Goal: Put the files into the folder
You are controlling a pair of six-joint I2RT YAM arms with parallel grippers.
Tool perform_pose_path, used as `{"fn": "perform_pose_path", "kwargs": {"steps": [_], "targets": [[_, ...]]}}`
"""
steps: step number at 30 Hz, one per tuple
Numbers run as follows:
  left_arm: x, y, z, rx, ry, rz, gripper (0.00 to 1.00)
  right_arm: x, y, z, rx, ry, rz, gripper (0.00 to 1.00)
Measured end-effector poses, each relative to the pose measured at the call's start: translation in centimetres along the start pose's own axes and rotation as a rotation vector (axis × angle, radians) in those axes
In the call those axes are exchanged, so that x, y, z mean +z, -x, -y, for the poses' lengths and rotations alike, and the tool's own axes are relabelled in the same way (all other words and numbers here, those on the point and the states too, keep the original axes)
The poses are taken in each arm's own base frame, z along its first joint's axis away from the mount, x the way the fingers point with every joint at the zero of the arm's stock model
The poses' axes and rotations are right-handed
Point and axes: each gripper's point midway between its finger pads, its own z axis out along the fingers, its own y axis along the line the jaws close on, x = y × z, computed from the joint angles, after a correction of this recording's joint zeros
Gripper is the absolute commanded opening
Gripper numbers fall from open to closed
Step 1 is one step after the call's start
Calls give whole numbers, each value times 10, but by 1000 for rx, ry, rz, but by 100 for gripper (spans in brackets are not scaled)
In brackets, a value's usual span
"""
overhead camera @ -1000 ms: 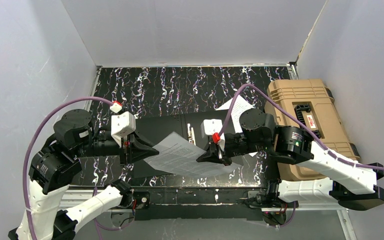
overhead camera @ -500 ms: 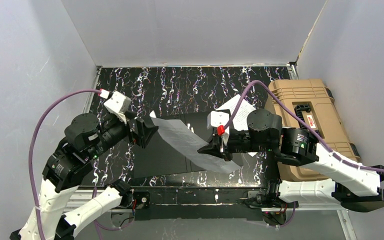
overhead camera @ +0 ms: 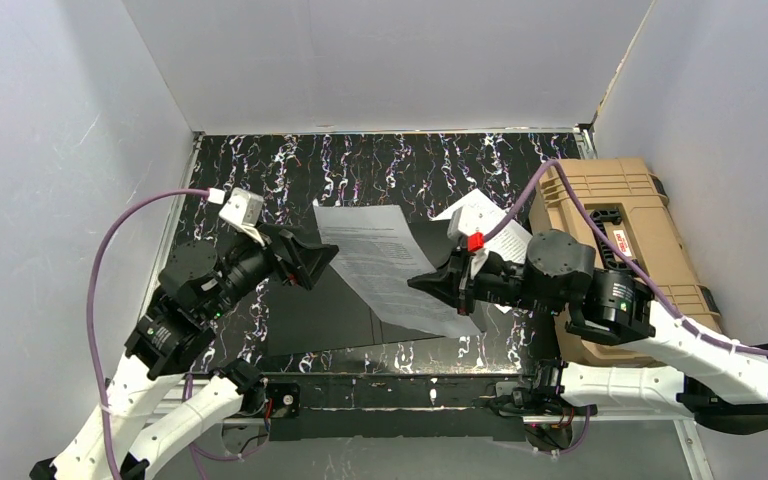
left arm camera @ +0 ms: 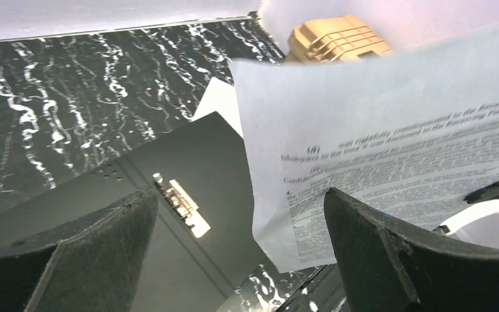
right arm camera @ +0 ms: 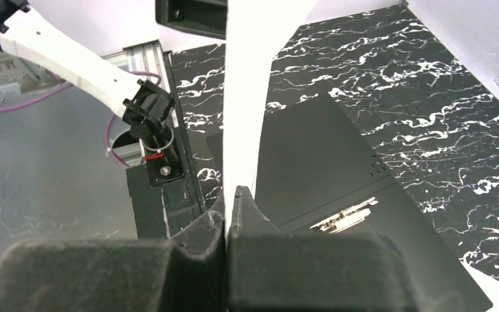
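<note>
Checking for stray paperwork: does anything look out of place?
One white printed sheet hangs tilted in the right fingers above the open black folder; another white sheet lies outside it, at its far corner.

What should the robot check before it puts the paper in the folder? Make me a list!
1. Right gripper holds the paper: ok, shut on its edge.
2. Left gripper is free: ok, open and holding nothing.
3. Folder is open: ok, it lies flat on the table with its black inside up.
4. Metal clip is uncovered: ok. Whether it is open: cannot tell.
5. Paper lies flat on the folder: not ok, it hangs tilted in the air.
6. Other sheet is in the folder: not ok, it lies beside the tan case.
</note>
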Motion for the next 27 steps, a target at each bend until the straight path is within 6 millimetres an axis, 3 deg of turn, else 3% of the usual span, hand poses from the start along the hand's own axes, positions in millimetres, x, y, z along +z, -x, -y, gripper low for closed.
{"fn": "perform_pose_path", "kwargs": {"steps": [6, 12, 20, 27], "targets": [[13, -1, 17, -72, -106, 39, 98, -7, 12, 9, 71, -65, 96, 1], [20, 13, 33, -154, -221, 102, 98, -23, 31, 9, 134, -76, 202, 1], [39, 37, 35, -325, -360, 155, 98, -52, 63, -4, 182, -8, 353, 1], [40, 54, 66, -401, -584, 141, 98, -53, 71, -11, 204, 32, 385, 1]]}}
